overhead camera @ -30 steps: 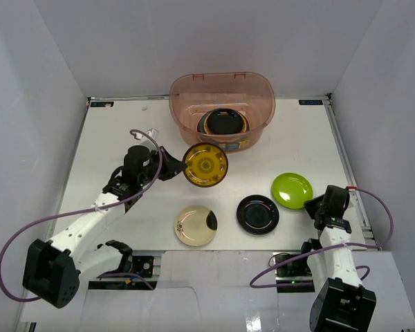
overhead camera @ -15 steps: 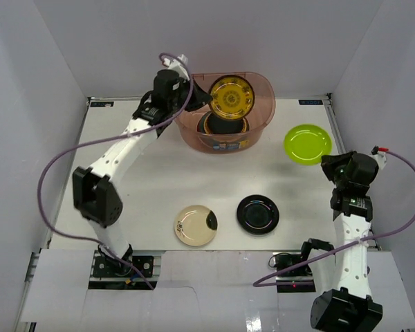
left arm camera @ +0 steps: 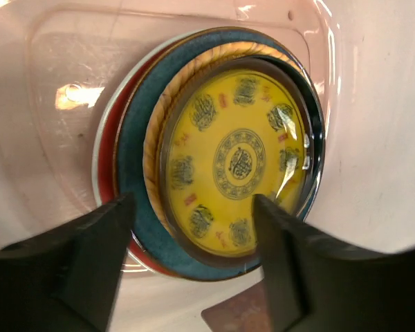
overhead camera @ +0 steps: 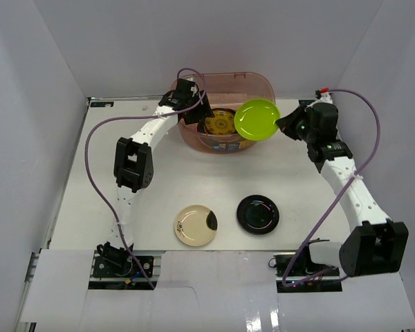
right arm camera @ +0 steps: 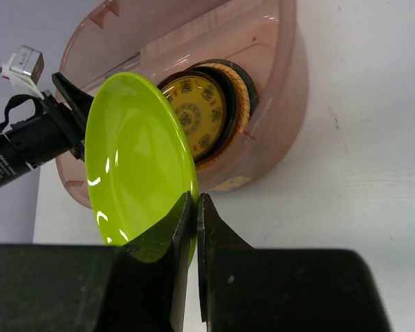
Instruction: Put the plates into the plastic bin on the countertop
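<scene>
Right gripper [right arm camera: 191,202] was clamped on the rim of the glossy lime-green round plate [right arm camera: 135,173], tilting it over the right front rim of the translucent pinkish-brown plastic bin [overhead camera: 221,79]. Left gripper [left arm camera: 194,207], jaws apart, hung inside the bin above the yellow patterned round plate [left arm camera: 238,162] topping the stack. With both arms crowding the bin, the green plate might knock the other gripper or the rim and slip. Half a second earlier the yellow plate was held above the bin, the green one well to its right.
</scene>
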`<state>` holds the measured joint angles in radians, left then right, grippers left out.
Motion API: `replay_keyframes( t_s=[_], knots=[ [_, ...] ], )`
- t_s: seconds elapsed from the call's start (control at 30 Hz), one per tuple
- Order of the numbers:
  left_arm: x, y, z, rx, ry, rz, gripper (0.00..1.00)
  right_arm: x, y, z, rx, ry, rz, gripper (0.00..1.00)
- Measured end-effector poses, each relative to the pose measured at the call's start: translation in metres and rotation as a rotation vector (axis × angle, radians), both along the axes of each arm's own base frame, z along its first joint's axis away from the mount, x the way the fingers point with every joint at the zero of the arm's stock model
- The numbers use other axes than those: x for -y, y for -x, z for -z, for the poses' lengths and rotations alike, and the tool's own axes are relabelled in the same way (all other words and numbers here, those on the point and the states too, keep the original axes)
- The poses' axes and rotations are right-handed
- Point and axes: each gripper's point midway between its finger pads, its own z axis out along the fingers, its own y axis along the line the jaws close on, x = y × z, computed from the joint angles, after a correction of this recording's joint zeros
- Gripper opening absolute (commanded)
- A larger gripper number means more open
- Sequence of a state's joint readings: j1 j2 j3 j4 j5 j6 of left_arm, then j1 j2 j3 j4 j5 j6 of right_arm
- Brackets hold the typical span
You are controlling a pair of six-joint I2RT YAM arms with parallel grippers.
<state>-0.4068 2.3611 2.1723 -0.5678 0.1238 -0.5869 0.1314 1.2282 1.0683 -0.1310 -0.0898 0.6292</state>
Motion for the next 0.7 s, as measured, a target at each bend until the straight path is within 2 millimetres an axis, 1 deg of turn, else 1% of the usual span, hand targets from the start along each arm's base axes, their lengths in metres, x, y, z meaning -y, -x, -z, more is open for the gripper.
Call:
replay_keyframes(
  t_s=[0.07,0.17,0.23,0.3,0.33,0.37,0.43,0.47,0.5,0.53,0.6,0.63,0.67,0.7],
  knots=[
    [-0.003,-0.001,-0.004,-0.003,0.012,0.006,0.90,-0.019,-0.015,0.002,-0.007,0.037,-0.040,0.08],
    [-0.004,-0.004,-0.022,0.024,0.040,0.024,0.92,-0.044,-0.045,0.003,-0.007,0.077,-0.086,0.08],
    [-0.005,-0.001,-0.044,0.056,0.055,0.039,0.92,-0.057,-0.065,0.008,-0.011,0.096,-0.108,0.08],
    [-0.010,0.006,-0.078,0.111,0.067,0.046,0.91,-0.068,-0.084,0.016,-0.023,0.111,-0.123,0.08],
    [-0.014,0.014,-0.096,0.140,0.075,0.046,0.90,-0.075,-0.092,0.022,-0.032,0.118,-0.131,0.08],
    [-0.021,0.029,-0.119,0.166,0.084,0.048,0.90,-0.079,-0.099,0.028,-0.041,0.125,-0.135,0.08],
    [-0.036,0.067,-0.160,0.229,0.108,0.049,0.89,-0.088,-0.109,0.043,-0.066,0.144,-0.144,0.08],
    [-0.046,0.091,-0.180,0.268,0.123,0.049,0.88,-0.092,-0.113,0.050,-0.078,0.153,-0.145,0.09],
    [-0.057,0.121,-0.193,0.293,0.136,0.045,0.88,-0.097,-0.115,0.058,-0.091,0.161,-0.149,0.09],
    [-0.070,0.152,-0.201,0.327,0.150,0.042,0.87,-0.101,-0.117,0.066,-0.108,0.169,-0.155,0.11],
    [-0.093,0.208,-0.196,0.341,0.158,0.030,0.87,-0.108,-0.118,0.077,-0.138,0.180,-0.170,0.14],
    [-0.102,0.228,-0.185,0.330,0.156,0.020,0.86,-0.113,-0.121,0.081,-0.145,0.184,-0.177,0.26],
    [-0.110,0.247,-0.167,0.298,0.151,0.011,0.86,-0.116,-0.124,0.082,-0.148,0.184,-0.182,0.37],
    [-0.116,0.262,-0.147,0.252,0.140,0.001,0.86,-0.119,-0.128,0.084,-0.156,0.187,-0.187,0.49]
  ],
)
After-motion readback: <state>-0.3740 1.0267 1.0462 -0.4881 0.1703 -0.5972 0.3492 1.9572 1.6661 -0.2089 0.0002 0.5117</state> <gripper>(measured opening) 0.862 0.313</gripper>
